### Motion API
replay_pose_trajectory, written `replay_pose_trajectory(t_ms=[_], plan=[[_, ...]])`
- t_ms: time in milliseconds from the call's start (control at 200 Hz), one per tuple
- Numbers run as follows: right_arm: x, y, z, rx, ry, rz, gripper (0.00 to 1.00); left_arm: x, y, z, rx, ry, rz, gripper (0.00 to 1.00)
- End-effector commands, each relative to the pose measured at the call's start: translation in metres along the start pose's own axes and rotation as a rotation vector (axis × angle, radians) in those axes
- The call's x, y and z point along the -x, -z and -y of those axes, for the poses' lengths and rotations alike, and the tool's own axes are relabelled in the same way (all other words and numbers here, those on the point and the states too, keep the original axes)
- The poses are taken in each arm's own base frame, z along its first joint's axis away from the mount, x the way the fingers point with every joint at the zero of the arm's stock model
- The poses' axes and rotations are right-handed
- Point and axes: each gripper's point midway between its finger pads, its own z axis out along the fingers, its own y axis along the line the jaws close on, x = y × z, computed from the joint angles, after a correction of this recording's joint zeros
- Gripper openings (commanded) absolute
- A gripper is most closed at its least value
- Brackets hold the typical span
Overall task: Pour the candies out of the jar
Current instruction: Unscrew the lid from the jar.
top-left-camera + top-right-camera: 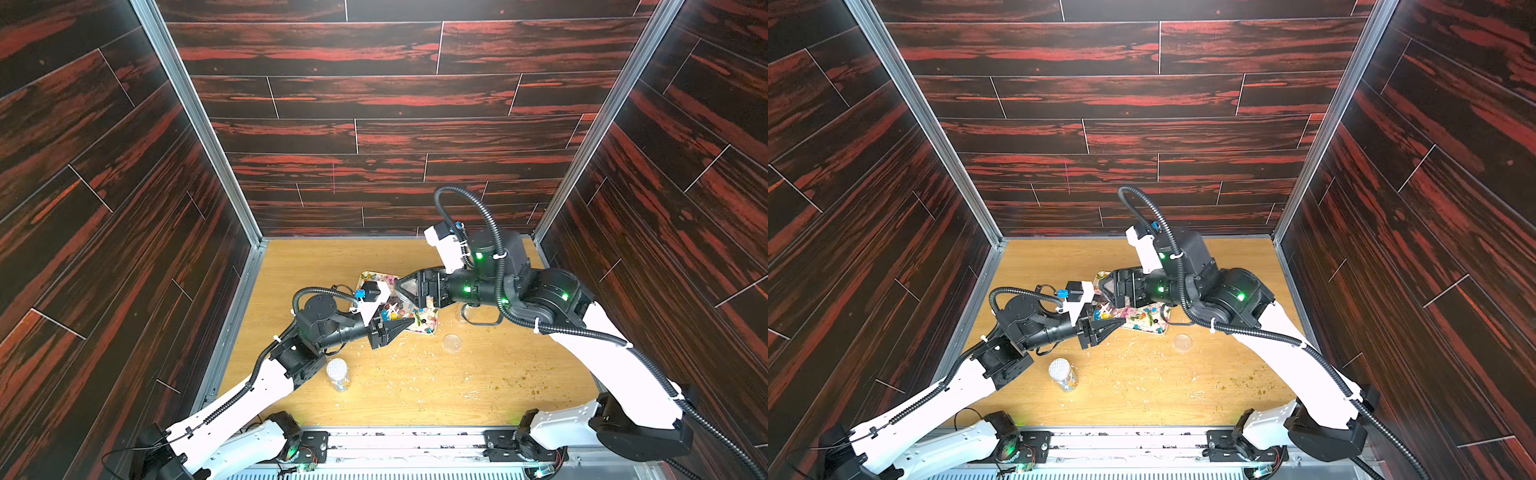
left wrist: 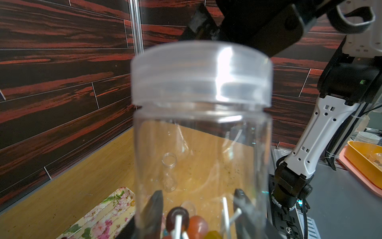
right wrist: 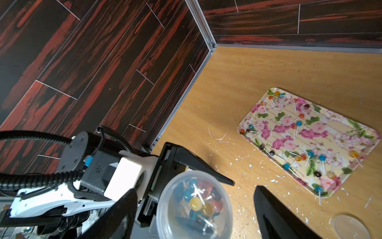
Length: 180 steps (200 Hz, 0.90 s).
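Step in hand, as I read it: getting the cap off, with no pouring yet.

Left end effector (image 2: 197,194) is clamped on the lower body of the jar (image 2: 202,144), which is upright and lifted off the table. Right end effector (image 3: 194,191) hangs over the jar with its jaws wide, one either side of the lid (image 2: 201,72) and not touching it. The lid is on. The candies (image 3: 196,202) sit in a heap at the bottom of the jar, sticks crossed.

To do it well:
- Centre the right jaws on the lid rim and close square.
- Twist while the left grip holds firm; the clear plastic looks slippery, so the body may spin.
- Keep the jar upright until the lid is clear, then tip it over the tray.

Around it:
- Table (image 1: 415,386) is wood.
- The flower-print tray (image 3: 341,144) lies flat and already carries scattered sweets (image 3: 298,123). From a top view the held jar is by its near edge; I cannot tell whether it is over or beside it.
- A second, capped jar (image 1: 337,374) stands near the left arm, well apart from the tray.
- A loose lid (image 1: 451,343) lies flat just beside the tray.
- Pale flakes (image 1: 415,361) and greenish crumbs (image 1: 519,378) litter the table.

In the way: the two wrists are crowded close over the tray, so there is little room to tip.
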Motion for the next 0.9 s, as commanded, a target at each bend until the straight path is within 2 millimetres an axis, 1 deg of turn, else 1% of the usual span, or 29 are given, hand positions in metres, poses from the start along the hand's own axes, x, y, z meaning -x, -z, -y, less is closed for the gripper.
replay_pose_trajectory(t_ms=[0,160,326,411,546,686,897], plan=[[-0.004,-0.01,0.003,-0.023,-0.021,-0.018,0.88,0.008,0.001,0.001,-0.003,-0.021,0.022,0.45],[-0.007,-0.012,0.006,-0.038,-0.016,-0.027,0.83,0.008,0.002,0.001,0.002,-0.023,0.026,0.45],[-0.011,-0.014,0.007,-0.039,-0.012,-0.038,0.73,0.009,0.004,0.001,0.006,-0.024,0.027,0.45],[-0.011,-0.013,0.004,-0.027,-0.005,-0.039,0.7,0.009,0.004,0.0,0.008,-0.024,0.029,0.45],[-0.015,-0.014,0.004,-0.025,0.003,-0.048,0.65,0.009,0.004,0.0,0.01,-0.024,0.03,0.45],[-0.019,-0.015,0.005,-0.026,0.008,-0.058,0.62,0.008,0.005,-0.001,0.018,-0.023,0.029,0.45],[-0.015,-0.01,0.004,-0.01,0.066,-0.018,0.5,0.01,0.004,-0.001,0.014,-0.022,0.035,0.45]])
